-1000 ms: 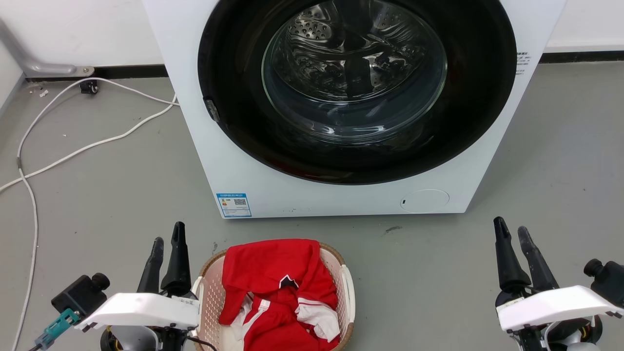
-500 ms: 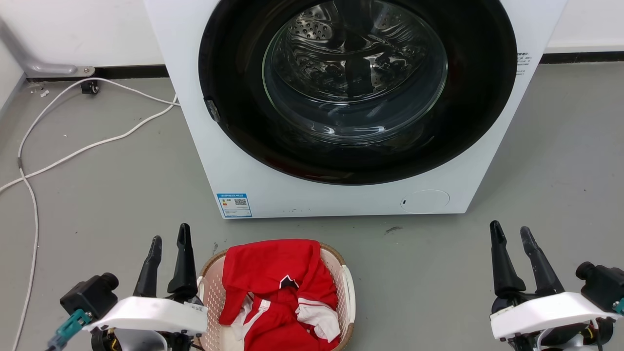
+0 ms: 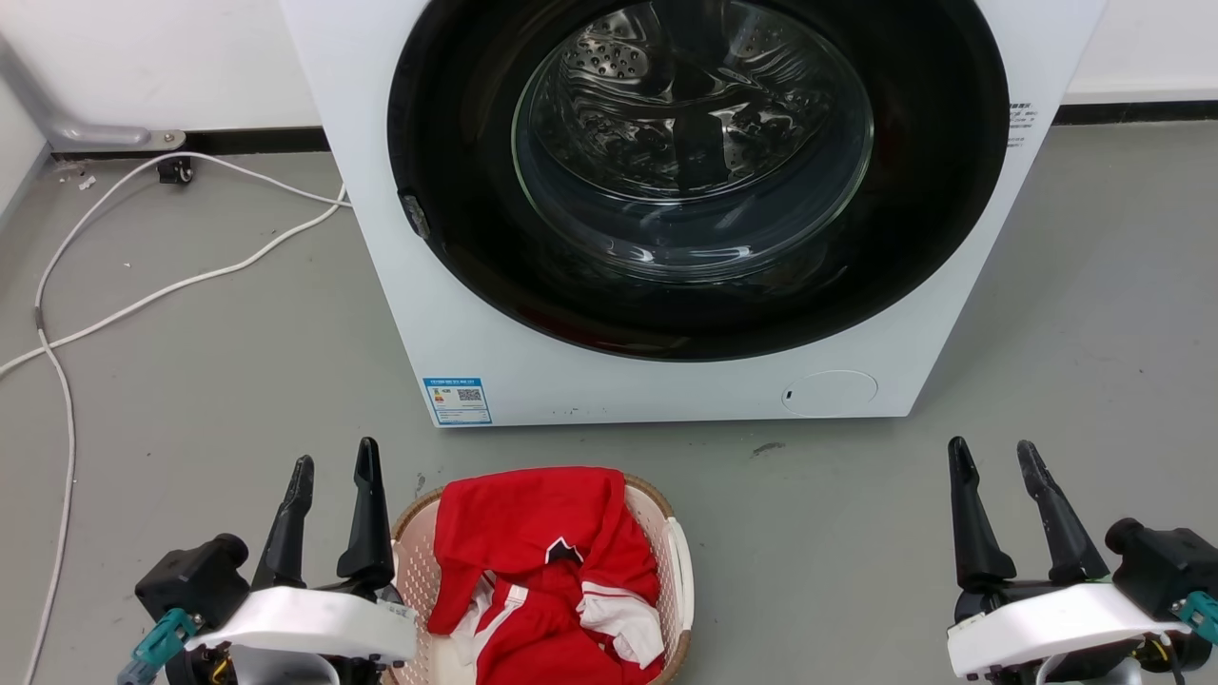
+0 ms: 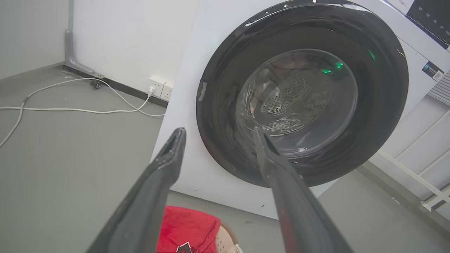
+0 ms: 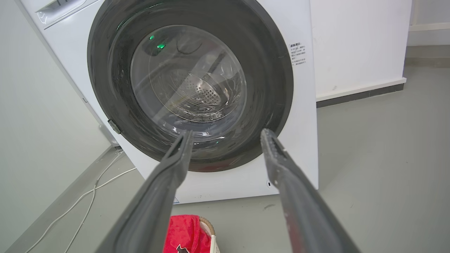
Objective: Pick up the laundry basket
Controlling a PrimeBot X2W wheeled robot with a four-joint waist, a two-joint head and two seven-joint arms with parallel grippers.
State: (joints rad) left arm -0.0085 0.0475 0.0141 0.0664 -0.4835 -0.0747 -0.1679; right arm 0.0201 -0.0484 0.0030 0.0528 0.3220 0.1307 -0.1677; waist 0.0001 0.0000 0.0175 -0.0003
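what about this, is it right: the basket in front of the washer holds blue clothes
No. The clothes in the basket are red, not blue, as the head view shows; it does sit in front of the washer.

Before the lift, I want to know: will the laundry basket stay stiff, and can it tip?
The laundry basket looks like perforated plastic, so probably stiff and light. The red clothes are soft and heaped; held by one white handle, it would likely tilt.

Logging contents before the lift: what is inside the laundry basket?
The laundry basket holds crumpled red and white clothing; anything beneath it, and the basket's floor, is covered.
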